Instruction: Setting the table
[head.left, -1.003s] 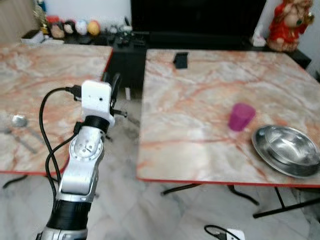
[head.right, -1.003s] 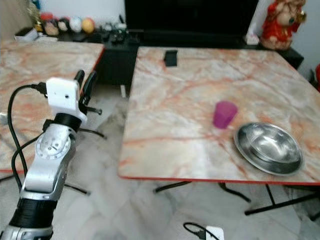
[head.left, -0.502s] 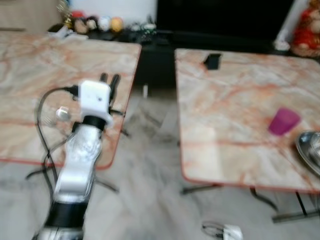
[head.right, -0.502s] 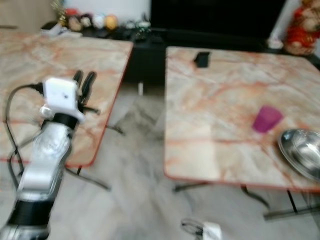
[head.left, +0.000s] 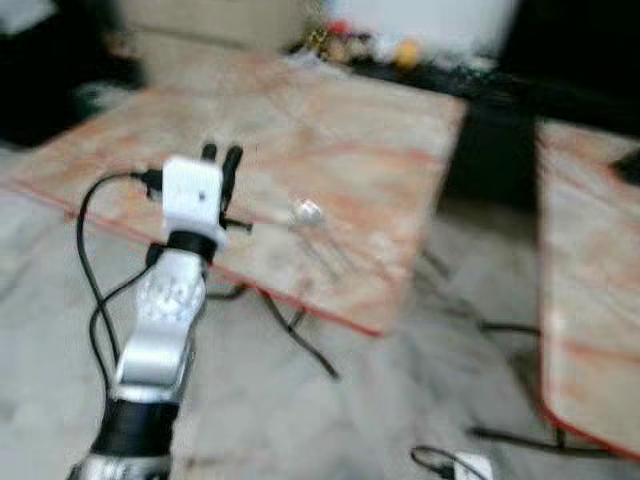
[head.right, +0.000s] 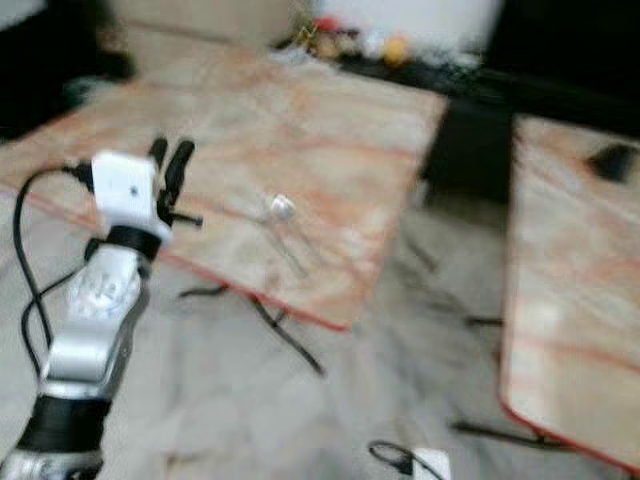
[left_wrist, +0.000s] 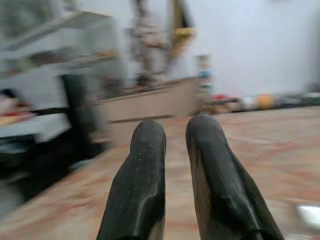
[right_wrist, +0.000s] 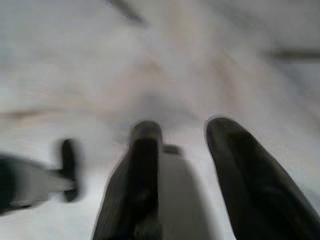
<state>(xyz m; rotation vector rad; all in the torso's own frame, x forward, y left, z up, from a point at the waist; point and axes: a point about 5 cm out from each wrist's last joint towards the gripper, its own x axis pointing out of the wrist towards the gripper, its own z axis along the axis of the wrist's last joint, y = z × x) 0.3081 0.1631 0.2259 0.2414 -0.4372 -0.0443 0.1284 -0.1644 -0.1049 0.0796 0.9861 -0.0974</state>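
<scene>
My left gripper is raised in front of me, over the near edge of the left marble table, its two black fingers close together and holding nothing. A small shiny silver thing lies on that table to the gripper's right, with thin utensil-like shapes beside it; blur hides what they are. In the right wrist view my right gripper hangs open over the pale floor.
The second marble table's edge is at the right, with a dark flat item on it. Between the two tables is a gap of grey floor with table legs. My right gripper's white camera mount and cable are above the floor.
The camera has swung left: the purple cup and steel bowl have slid out of view and the left table is now central. My left arm keeps its pose.
</scene>
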